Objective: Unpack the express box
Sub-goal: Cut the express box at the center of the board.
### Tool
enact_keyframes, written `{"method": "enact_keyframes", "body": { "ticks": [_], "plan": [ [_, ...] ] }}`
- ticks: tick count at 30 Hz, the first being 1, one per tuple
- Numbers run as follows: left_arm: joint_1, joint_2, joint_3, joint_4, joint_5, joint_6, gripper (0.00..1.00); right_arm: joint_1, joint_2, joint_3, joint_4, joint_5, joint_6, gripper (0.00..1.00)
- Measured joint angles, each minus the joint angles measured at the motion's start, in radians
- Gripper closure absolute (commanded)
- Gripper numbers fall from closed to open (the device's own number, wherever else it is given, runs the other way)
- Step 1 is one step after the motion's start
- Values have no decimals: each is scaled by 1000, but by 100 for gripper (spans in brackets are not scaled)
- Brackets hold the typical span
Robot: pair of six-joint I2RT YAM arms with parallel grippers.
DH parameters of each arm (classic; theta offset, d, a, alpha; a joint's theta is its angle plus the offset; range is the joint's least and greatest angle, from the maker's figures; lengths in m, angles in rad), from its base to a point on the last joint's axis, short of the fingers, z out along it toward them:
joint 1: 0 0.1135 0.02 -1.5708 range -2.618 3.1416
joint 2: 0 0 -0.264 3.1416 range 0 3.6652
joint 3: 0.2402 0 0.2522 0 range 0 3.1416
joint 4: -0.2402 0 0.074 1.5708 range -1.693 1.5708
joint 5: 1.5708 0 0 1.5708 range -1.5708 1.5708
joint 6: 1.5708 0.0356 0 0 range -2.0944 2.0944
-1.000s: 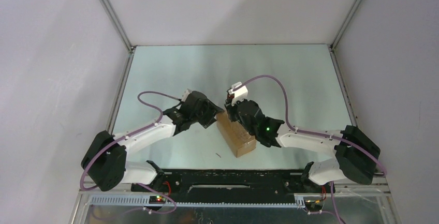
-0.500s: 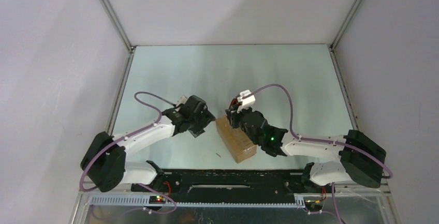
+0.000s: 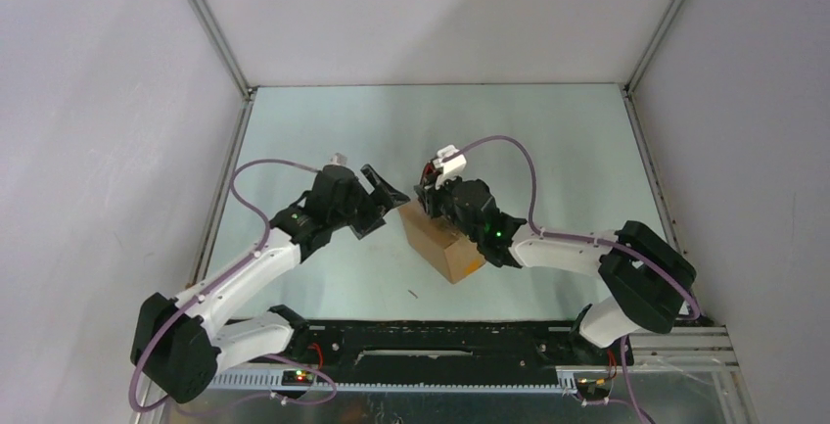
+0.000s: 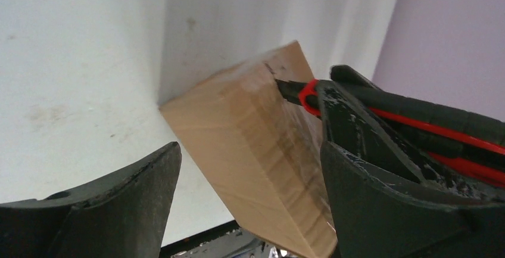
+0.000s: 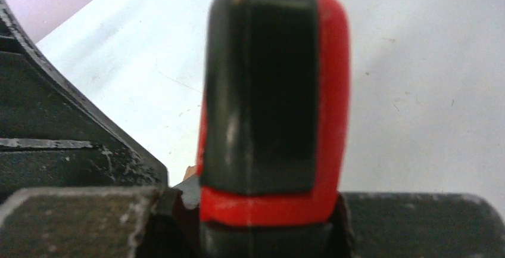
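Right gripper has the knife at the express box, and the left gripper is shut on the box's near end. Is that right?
Not quite. The left gripper is open, not shut on the express box. The left wrist view shows its jaws standing wide apart, with the box ahead of them and ungripped. The rest holds: the right gripper has the knife at the box.

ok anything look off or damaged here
Nothing spilled or torn. The express box lies askew on the table, not square to its edges, still taped shut. A small dark scrap lies just in front of it.
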State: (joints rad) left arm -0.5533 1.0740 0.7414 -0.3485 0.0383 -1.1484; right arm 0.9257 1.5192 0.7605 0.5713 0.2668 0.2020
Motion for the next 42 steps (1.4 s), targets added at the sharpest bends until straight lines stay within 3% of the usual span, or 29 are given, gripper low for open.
{"method": "enact_keyframes", "body": {
  "ticks": [9, 18, 22, 42],
  "plan": [
    [4, 69, -29, 153, 121, 4, 16, -4, -36, -7, -8, -47, 2, 100],
    [9, 129, -86, 201, 114, -27, 18, -11, -50, -19, 3, -105, 29, 100],
    [13, 173, -100, 241, 119, -48, 28, -18, -48, -28, 2, -116, 35, 100],
    [-4, 174, -127, 278, 69, -192, 45, -16, -27, 71, -151, -94, 20, 100]
  ]
}}
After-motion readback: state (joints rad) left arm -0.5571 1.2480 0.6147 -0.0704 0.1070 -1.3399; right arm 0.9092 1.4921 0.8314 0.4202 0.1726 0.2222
